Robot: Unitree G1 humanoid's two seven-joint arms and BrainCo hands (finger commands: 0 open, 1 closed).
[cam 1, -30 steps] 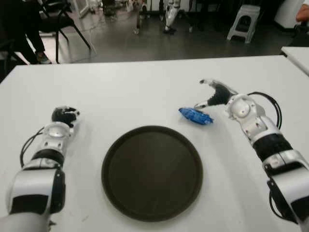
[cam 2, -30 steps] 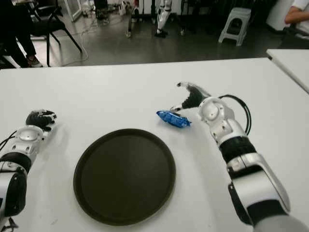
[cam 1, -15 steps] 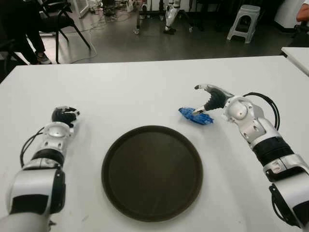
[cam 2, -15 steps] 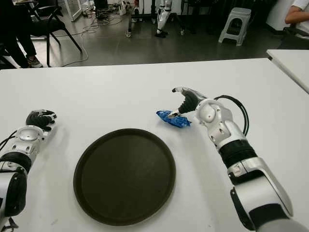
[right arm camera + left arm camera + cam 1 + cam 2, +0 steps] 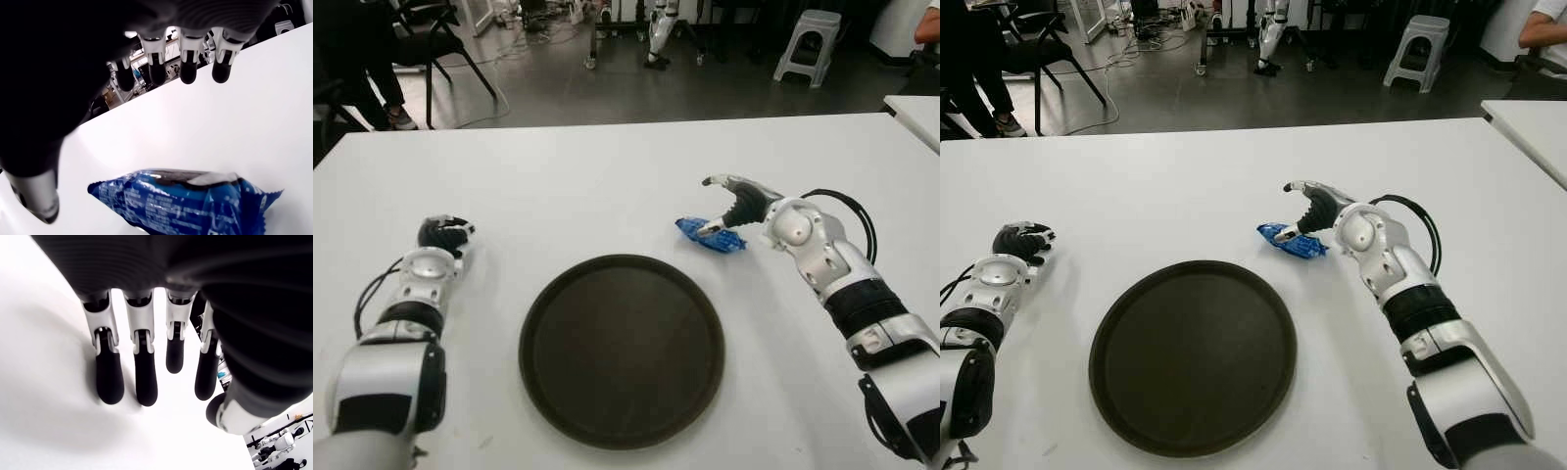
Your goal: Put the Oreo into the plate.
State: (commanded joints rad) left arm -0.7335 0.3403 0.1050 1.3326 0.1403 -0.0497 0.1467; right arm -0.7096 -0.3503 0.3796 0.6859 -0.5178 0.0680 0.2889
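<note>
Closing in: the right robot hand (image 5: pixel 729 204) has slid left over the last second and now arches over the Oreo packet (image 5: pixel 710 235), thumb tip at the near-left of the wrapper, the other fingers (image 5: pixel 188 62) spread above its far side.
Grip state: right robot hand wide, holding nothing; its wrist view shows open worktop between the fingertips and the blue wrapper.
Oreo: lying flat on the white worktop (image 5: pixel 607 186), just beyond the far-right rim of the plate (image 5: pixel 622 350), apart from it.
Meaning for the task: judged as the end of the reach; the pinch is not yet made, and the lift and carry remain.
Left robot hand (image 5: pixel 443 233): shows far left, well apart from the plate; fingers relaxed and straight over bare worktop, holding nothing.
Edges: the worktop's far edge lies well behind the packet; a second table corner shows far right, clear of the arm.
Room to move: the short path from packet to plate, near and left, has nothing standing in it; the plate's low rim is the only thing to clear.
</note>
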